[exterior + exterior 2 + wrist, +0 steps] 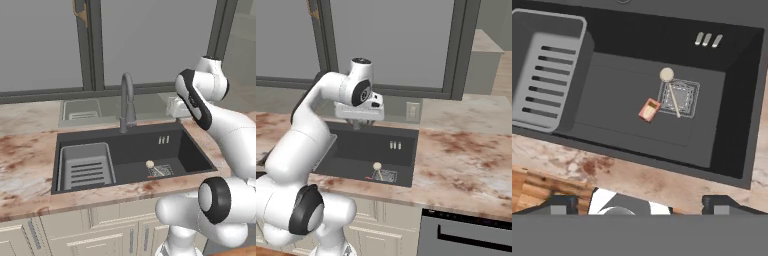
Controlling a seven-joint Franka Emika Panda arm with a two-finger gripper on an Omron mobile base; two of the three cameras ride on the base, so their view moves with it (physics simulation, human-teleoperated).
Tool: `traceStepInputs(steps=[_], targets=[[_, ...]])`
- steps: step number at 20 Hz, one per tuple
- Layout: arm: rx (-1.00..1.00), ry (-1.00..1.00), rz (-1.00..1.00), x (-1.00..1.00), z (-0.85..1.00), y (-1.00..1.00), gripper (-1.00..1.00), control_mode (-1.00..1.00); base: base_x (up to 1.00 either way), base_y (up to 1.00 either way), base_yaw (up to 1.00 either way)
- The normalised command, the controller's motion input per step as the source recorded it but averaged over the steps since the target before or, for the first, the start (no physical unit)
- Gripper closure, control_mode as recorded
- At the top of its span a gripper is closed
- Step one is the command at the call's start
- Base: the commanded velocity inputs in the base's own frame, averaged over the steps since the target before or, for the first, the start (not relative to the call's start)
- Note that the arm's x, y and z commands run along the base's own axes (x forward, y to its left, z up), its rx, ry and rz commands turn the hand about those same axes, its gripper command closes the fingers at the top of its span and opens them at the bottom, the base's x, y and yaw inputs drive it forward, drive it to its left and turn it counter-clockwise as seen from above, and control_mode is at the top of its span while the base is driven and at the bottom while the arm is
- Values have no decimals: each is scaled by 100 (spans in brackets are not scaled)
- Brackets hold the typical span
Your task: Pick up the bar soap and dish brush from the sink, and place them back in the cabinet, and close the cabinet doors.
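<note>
The bar soap (649, 109), a small reddish-brown block, lies on the floor of the dark sink (612, 100) just left of the drain. Beside it lies the dish brush (672, 95), cream head (149, 164) toward the back wall and handle across the drain grate. The brush head (376, 166) also shows from the right. My gripper (641, 206) hangs open above the sink's front, well clear of both things, with nothing between its fingers. From the right base view the gripper (358, 122) sits over the basin (366, 145). The cabinet and the cabinet doors are in view.
A tall curved faucet (127, 100) stands at the sink's back edge. A pale slotted rack (86, 166) fills the basin's left end. Marble counter (466, 155) runs on both sides, with cream drawers (75, 235) below and a window behind.
</note>
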Motion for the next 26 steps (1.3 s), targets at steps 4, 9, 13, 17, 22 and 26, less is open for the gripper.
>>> traceStepInputs(steps=[4, 9, 13, 17, 22, 26], targets=[[-1, 5, 8, 30, -31, -19, -100, -100, 0, 0, 0], [-4, 0, 5, 20, -32, -12, -100, -100, 0, 0, 0], [-8, 0, 1, 7, -34, 0, -100, -100, 0, 0, 0], [-8, 0, 0, 5, -39, 0, -100, -100, 0, 0, 0], [-1, 0, 0, 7, -23, 0, -100, -100, 0, 0, 0], [0, 0, 0, 17, -18, 0, -100, -100, 0, 0, 0]])
